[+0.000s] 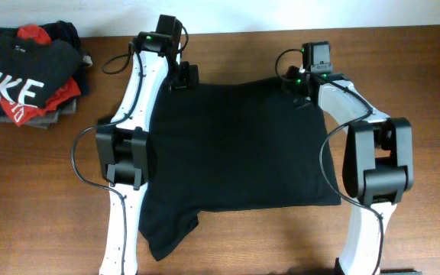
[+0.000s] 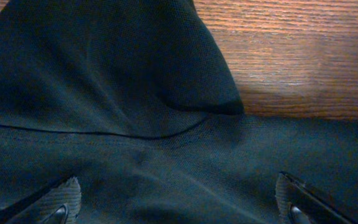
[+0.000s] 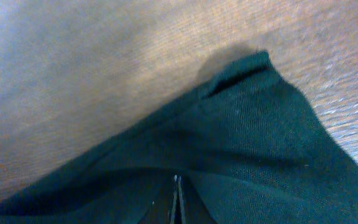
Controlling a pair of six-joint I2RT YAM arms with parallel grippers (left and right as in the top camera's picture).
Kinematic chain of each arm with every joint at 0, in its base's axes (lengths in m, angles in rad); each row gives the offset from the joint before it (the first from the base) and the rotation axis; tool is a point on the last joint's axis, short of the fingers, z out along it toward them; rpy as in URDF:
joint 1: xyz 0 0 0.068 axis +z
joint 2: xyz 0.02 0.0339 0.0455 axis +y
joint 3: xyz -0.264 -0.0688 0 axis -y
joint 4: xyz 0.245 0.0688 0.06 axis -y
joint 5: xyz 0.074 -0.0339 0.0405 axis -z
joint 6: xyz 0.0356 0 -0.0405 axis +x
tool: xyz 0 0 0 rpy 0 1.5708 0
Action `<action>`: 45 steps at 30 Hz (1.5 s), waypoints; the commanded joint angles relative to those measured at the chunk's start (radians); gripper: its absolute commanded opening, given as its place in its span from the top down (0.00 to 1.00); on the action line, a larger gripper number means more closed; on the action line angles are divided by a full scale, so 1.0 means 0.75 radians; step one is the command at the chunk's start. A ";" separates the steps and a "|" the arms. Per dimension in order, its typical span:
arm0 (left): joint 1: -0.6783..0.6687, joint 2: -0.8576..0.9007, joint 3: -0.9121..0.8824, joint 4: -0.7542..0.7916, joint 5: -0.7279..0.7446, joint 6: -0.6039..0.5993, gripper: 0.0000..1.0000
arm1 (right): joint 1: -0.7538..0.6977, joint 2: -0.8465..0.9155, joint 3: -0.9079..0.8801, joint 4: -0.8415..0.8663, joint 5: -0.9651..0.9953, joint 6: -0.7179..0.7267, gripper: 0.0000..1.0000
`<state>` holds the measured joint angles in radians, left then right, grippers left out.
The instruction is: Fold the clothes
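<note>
R claw pinched tight on the far-right corner of the black tee, L claw spread wide over its far-left corner, nothing held; tee lies flat on the table, stretching back toward the arm bases, long axis L-R, so L prob needs its grab next.

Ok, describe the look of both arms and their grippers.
The left arm and right arm match: white curved links, bulky black joint housings, looping black cables, a small green light near each wrist. The left gripper has grey ribbed pads on dark fingers; the right gripper shows only thin dark edges.
</note>
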<state>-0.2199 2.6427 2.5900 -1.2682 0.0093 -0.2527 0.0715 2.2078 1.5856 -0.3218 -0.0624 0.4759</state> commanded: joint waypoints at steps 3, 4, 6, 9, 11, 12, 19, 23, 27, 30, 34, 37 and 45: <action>-0.003 -0.001 0.023 -0.001 -0.018 0.021 0.01 | -0.010 0.044 0.004 -0.003 -0.008 0.021 0.96; -0.004 -0.001 0.023 -0.001 -0.018 0.021 0.01 | -0.010 0.045 0.004 -0.003 -0.008 0.021 0.96; -0.007 -0.001 0.023 -0.002 -0.018 0.021 0.01 | -0.010 0.052 0.004 0.000 -0.008 0.023 0.96; -0.008 -0.001 0.023 -0.001 -0.018 0.021 0.01 | -0.011 0.059 0.004 0.001 -0.007 0.041 0.96; -0.008 -0.001 0.023 0.000 -0.018 0.021 0.01 | -0.011 0.073 0.004 0.011 -0.007 0.041 0.96; -0.008 -0.001 0.023 -0.001 -0.018 0.021 0.01 | -0.013 0.078 0.004 0.018 -0.007 0.041 0.96; -0.008 -0.001 0.023 -0.002 -0.018 0.021 0.01 | -0.078 0.110 0.004 0.066 -0.006 0.074 0.96; -0.008 -0.001 0.023 -0.001 -0.018 0.021 0.01 | -0.116 0.138 0.004 0.091 -0.007 0.076 0.96; -0.008 -0.001 0.023 -0.001 -0.018 0.021 0.01 | -0.143 0.167 0.005 0.117 -0.006 0.076 0.96; -0.008 -0.001 0.023 -0.001 -0.018 0.021 0.01 | -0.154 0.184 0.005 0.136 0.013 0.076 0.96; -0.006 -0.001 0.023 -0.001 -0.018 0.021 0.01 | -0.157 0.185 0.005 0.137 0.123 0.076 0.96; -0.006 -0.001 0.023 -0.001 -0.019 0.021 0.01 | -0.157 0.185 0.005 0.135 0.190 0.087 0.96; -0.005 -0.001 0.023 -0.017 -0.081 0.022 0.01 | -0.160 0.167 0.026 0.017 0.375 0.211 0.96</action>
<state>-0.2226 2.6427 2.5900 -1.2705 -0.0093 -0.2516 -0.0284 2.2940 1.6058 -0.2508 0.0933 0.5911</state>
